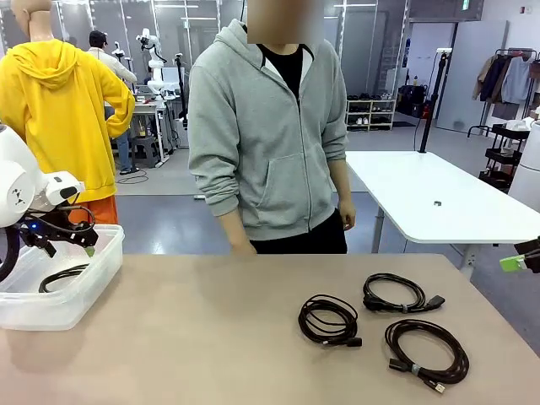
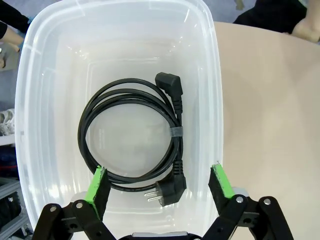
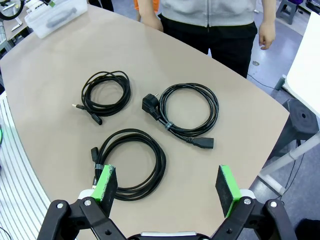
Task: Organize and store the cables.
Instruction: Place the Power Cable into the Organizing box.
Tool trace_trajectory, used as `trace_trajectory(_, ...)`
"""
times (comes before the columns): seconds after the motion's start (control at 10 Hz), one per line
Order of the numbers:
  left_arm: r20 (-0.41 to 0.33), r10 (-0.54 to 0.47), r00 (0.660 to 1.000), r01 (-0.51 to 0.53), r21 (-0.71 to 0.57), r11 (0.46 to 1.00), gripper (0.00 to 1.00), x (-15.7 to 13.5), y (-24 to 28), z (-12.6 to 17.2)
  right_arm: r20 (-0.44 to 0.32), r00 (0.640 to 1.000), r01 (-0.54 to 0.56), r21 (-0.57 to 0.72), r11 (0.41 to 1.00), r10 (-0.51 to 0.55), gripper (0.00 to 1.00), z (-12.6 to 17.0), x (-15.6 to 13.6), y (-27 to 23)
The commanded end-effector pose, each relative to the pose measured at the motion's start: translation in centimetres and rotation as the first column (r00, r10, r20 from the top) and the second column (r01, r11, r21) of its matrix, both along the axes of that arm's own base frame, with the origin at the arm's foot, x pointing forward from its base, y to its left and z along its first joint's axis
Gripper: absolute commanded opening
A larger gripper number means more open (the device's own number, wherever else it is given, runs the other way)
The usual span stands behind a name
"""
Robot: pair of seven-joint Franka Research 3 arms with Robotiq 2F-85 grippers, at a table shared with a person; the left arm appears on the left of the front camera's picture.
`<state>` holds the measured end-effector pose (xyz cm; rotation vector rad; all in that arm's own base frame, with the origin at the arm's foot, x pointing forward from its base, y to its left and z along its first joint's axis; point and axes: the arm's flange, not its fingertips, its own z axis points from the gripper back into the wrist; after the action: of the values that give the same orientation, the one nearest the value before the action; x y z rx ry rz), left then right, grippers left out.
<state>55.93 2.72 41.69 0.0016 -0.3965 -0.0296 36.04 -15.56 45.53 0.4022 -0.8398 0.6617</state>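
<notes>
Far left, left wrist view: left gripper (image 2: 158, 172) is hanging over the clear bin (image 2: 37, 125), green pads standing wide apart with nothing between them. The boxed cable (image 2: 87, 120) is lying flat on the bin floor as one round coil, banded on one side, with an angled plug at the far end and a two-pin plug at the near end, clear of both pads

Front view is giving far less here: only a dark loop is showing through the bin wall, and the fingers are blending into the arm's wiring, so jaw spread is hard to read from that side

Middle to right of the table (image 1: 186, 337): three more cables are lying loose and apart from one another. These are the small coil (image 1: 328, 321), the plug coil (image 1: 395, 294) beyond it and the large coil (image 1: 427, 352) nearest the robot's edge. Right wrist view is showing their plug ends clearly; in the front view they are smaller but still visible

Person (image 1: 266, 126) is standing at the far side in a grey hoodie, hands hanging off the table

Far right: right gripper (image 3: 162, 182) is hovering with jaws spread wide and empty, one pad covering a bit of the large coil's edge. In the front view the frame is cutting it down to a green tip
</notes>
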Motion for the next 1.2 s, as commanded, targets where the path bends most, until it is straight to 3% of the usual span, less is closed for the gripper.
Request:
trace_trajectory(0.0, -0.001, -0.002, 1.000, 0.002, 0.002, 1.000, 1.00, 0.14, 0.11, -0.08, 0.021, 1.000, -0.015, 0.004, 1.000, 0.015, 1.00, -0.10, 0.08, -0.14)
trace_trajectory(1.1, -0.001, -0.002, 1.000, 0.002, 0.002, 1.000, 1.00, 0.14, 0.11, -0.08, 0.021, 1.000, -0.015, 0.004, 1.000, 0.015, 1.00, -0.10, 0.08, -0.14)
